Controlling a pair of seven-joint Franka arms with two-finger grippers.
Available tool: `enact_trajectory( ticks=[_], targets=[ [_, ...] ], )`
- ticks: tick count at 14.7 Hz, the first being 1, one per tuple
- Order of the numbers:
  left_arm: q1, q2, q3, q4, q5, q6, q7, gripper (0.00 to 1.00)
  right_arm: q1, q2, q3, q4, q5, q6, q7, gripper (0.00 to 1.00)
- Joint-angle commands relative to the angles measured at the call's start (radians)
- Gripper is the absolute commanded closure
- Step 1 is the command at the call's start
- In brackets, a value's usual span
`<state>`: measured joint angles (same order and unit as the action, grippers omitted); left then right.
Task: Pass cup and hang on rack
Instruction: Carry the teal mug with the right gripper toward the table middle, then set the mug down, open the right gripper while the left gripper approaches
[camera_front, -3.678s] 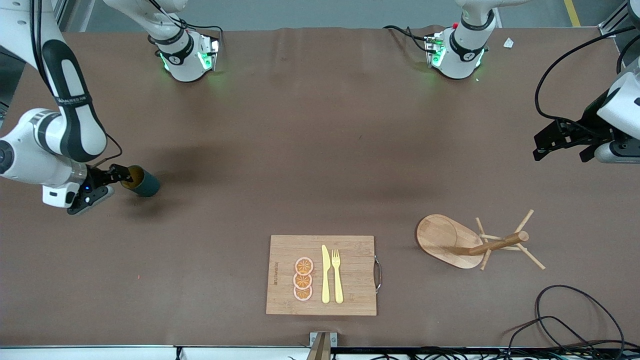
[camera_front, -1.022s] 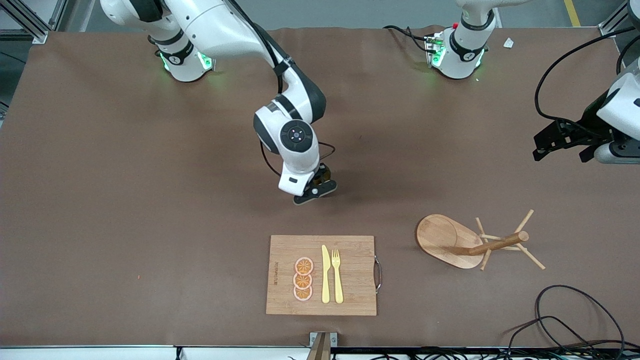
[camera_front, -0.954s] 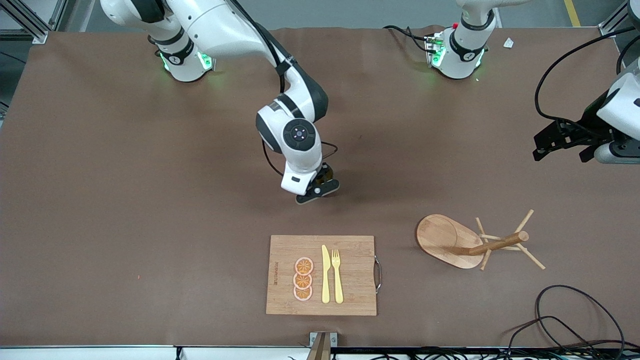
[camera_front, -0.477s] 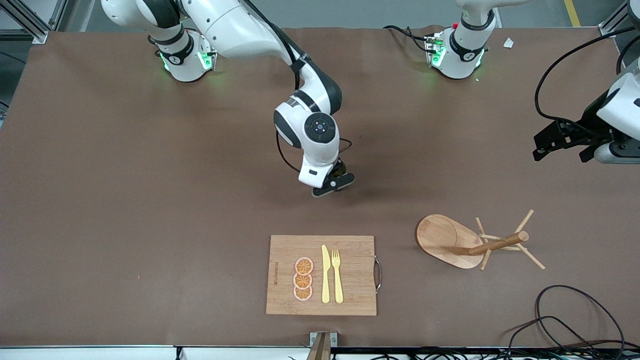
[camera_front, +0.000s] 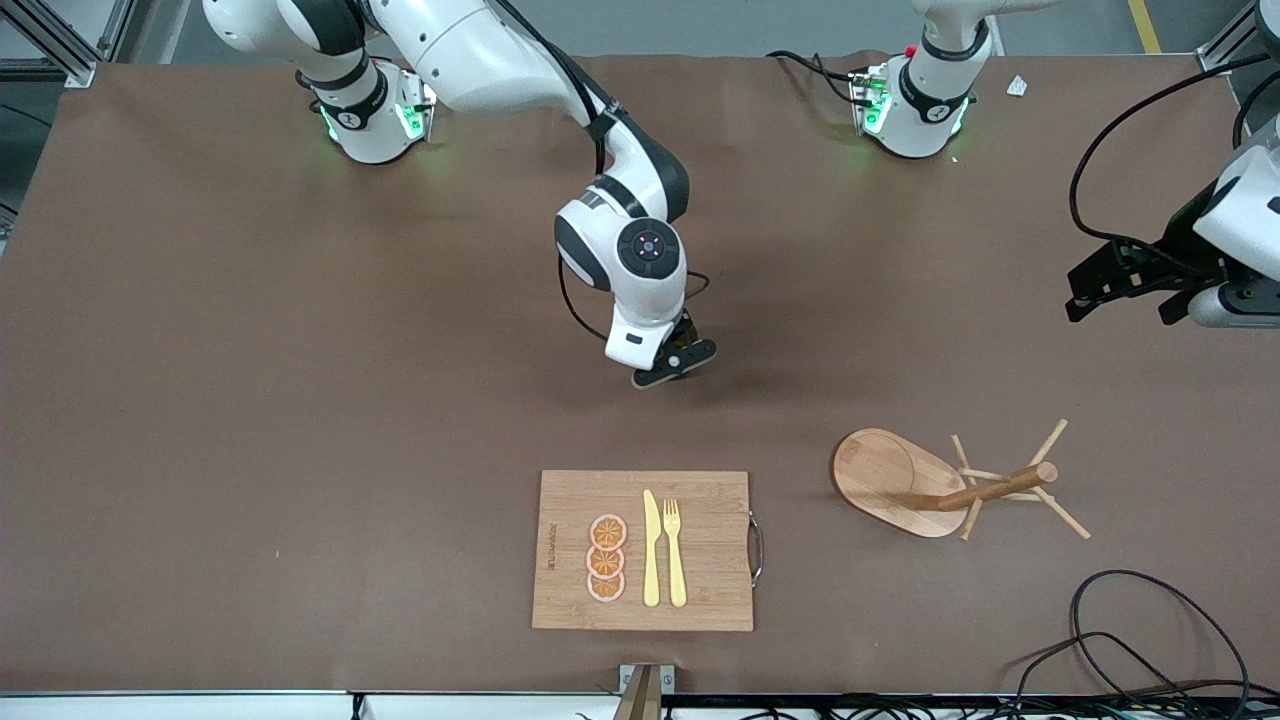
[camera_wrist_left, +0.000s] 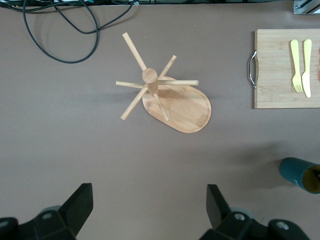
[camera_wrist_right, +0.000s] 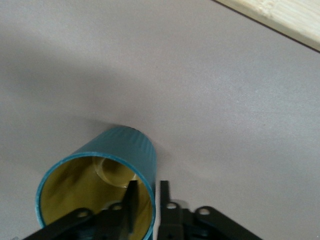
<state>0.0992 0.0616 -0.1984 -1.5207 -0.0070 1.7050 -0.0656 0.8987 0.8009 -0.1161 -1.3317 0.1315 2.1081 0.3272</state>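
Observation:
My right gripper (camera_front: 682, 356) is shut on the cup's rim, one finger inside and one outside, and holds the cup over the middle of the table. The cup (camera_wrist_right: 114, 167) is teal-green with ribs and a yellow inside; its handle is hidden. In the front view the wrist hides most of it. It also shows at the edge of the left wrist view (camera_wrist_left: 300, 173). The rack (camera_front: 985, 491) stands toward the left arm's end, its pegs bare, and also shows in the left wrist view (camera_wrist_left: 165, 95). My left gripper (camera_front: 1125, 283) waits open and empty (camera_wrist_left: 149, 212) above that end.
A bamboo cutting board (camera_front: 700, 520) with a yellow knife, a fork and orange slices lies nearer to the front camera than the cup. Black cables (camera_front: 1130, 640) lie at the front corner at the left arm's end.
My right arm has carried the cup from the right arm's end of the table to the middle, still drifting toward the left arm's end. The left arm has not moved.

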Motion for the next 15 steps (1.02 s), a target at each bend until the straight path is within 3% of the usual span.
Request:
enact_trajectory(
  ticks=[1, 3, 7, 12, 15],
  targets=[
    [0.002, 0.004, -0.001, 0.016, -0.001, -0.016, 0.012, 0.00, 0.006, -0.003, -0.010, 0.034, 0.008, -0.022, 0.013, 0.00],
    [0.002, 0.004, -0.001, 0.017, -0.001, -0.016, 0.012, 0.00, -0.004, -0.032, -0.005, 0.035, 0.013, -0.054, 0.012, 0.00],
    [0.002, 0.006, -0.001, 0.019, -0.001, -0.019, 0.013, 0.00, -0.087, -0.150, -0.016, 0.023, 0.117, -0.182, 0.009, 0.00],
    [-0.010, 0.032, -0.010, 0.011, -0.014, -0.073, 0.001, 0.00, -0.360, -0.285, -0.051, 0.022, 0.100, -0.508, -0.017, 0.00],
    [-0.015, 0.027, -0.050, 0.011, -0.016, -0.094, -0.061, 0.00, -0.507, -0.340, -0.053, 0.013, 0.002, -0.605, -0.215, 0.00]
  ],
)
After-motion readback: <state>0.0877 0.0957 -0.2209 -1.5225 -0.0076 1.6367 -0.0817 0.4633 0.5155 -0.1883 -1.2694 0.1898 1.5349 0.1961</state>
